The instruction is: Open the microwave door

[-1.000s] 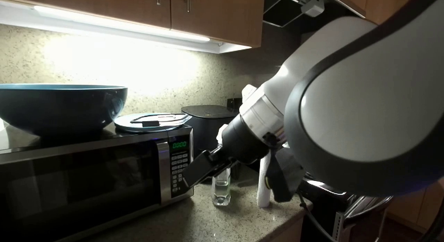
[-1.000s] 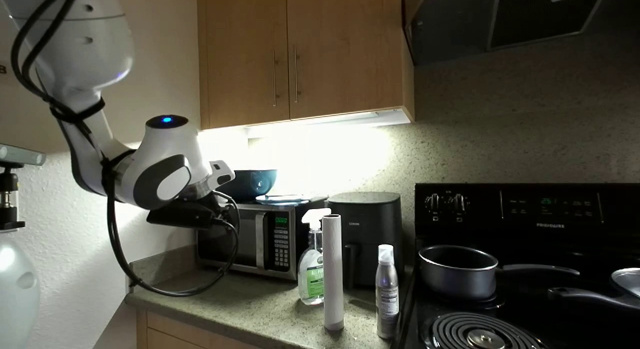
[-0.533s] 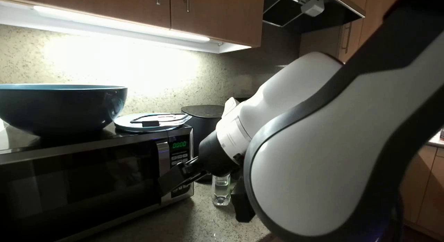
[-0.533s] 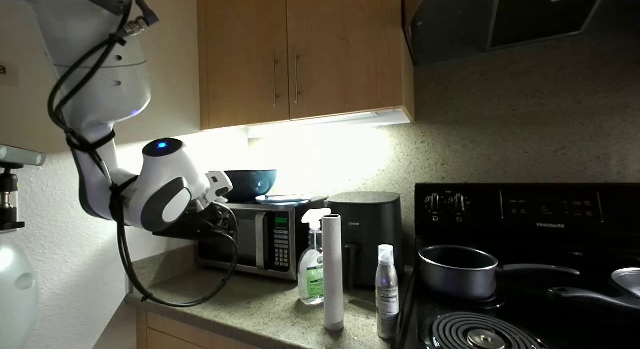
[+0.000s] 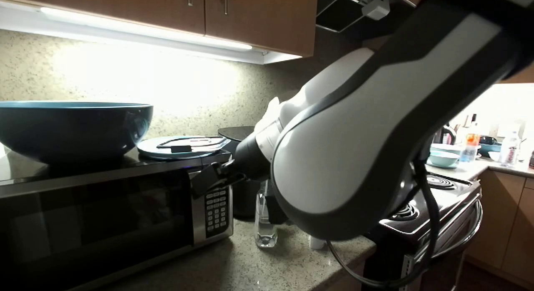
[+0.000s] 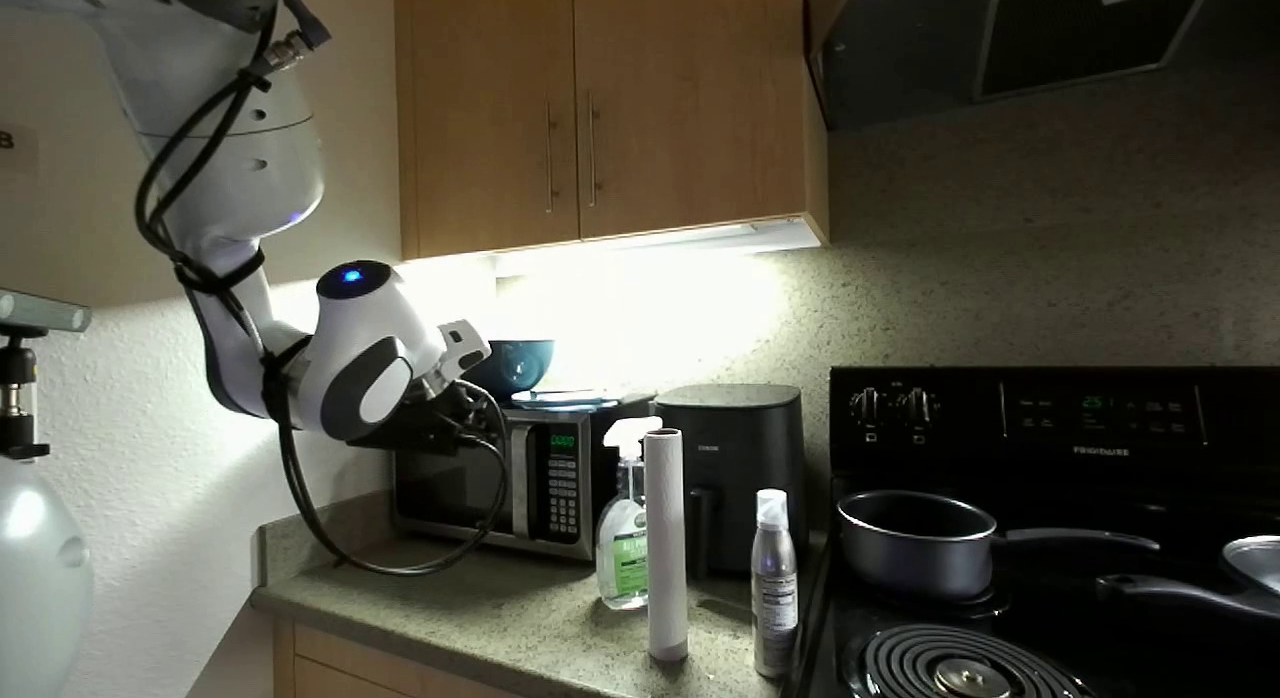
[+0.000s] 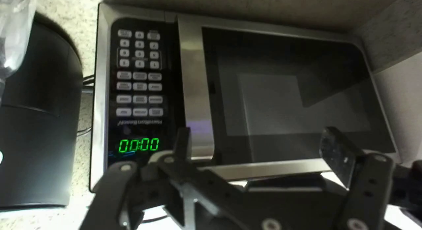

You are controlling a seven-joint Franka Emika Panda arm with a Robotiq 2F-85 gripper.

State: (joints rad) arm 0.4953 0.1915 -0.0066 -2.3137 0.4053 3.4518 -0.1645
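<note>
Wrist view alone shows the claw (image 7: 258,142) spread (microwave door (image 7: 288,103) closed)

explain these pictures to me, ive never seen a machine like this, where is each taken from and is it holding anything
This is a robot arm tipped with an open, two-fingered pincer holding nothing. The exterior views watch from outside; the wrist view, taken from the arm's own wrist, shows the closed microwave upside down. A bowl and plate rest on the microwave. Along the counter stand a black appliance, a spray bottle, a white roll and a silver can.
</note>
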